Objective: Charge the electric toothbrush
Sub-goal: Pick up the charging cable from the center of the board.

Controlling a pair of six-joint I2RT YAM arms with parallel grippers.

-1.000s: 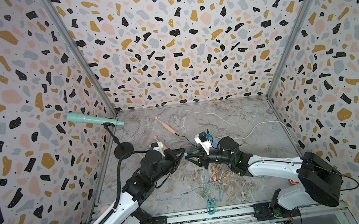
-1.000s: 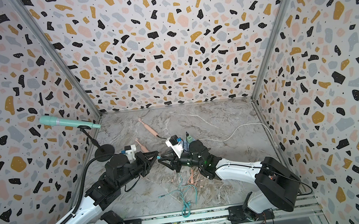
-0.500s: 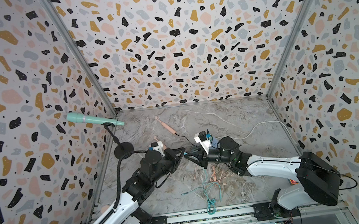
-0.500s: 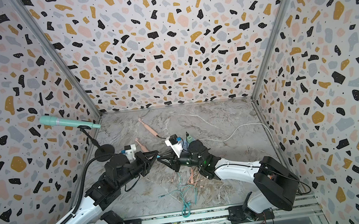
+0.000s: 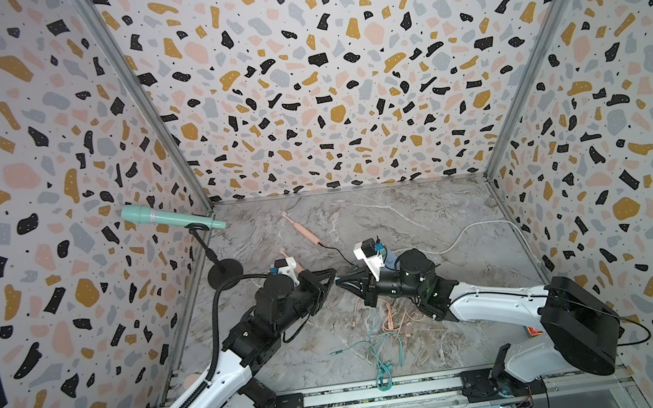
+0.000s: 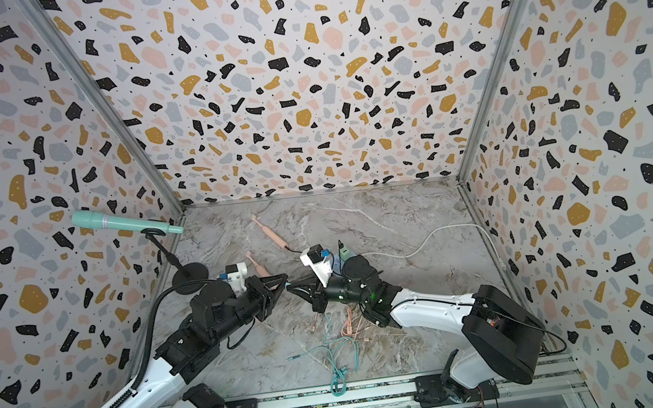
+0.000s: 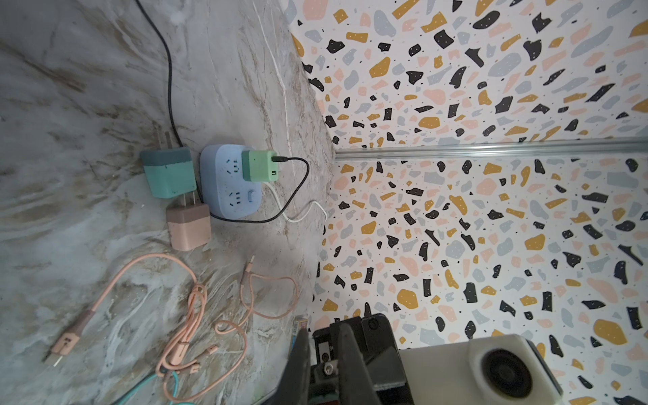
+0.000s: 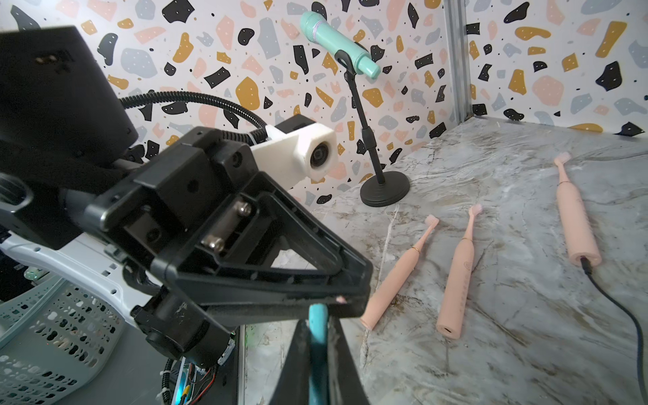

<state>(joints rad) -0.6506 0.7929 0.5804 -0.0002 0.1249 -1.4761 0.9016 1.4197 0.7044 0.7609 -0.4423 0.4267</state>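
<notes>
Three toothbrushes lie flat beyond two meeting claws.

One microphone (image 5: 167, 218) is seen by the left wall. The left gripper (image 5: 331, 275) is held just beside its partner; its jaws are slightly parted. Three pink electric toothbrushes (image 8: 456, 280) are counted on the table (image 5: 422, 211), left of centre: two side by side and unplugged, and a third brush (image 8: 575, 217) further back with a black cable (image 8: 587, 268) in its base. The right gripper (image 5: 342, 282) is clamped on a teal cable (image 8: 317, 350). Three adapters (image 7: 189, 224) and one power strip (image 7: 228, 186) are counted. Each brush is judged light, rigid, smooth and prone to rolling. It is best taken across the thick handle, clear of the neck and base port.
</notes>
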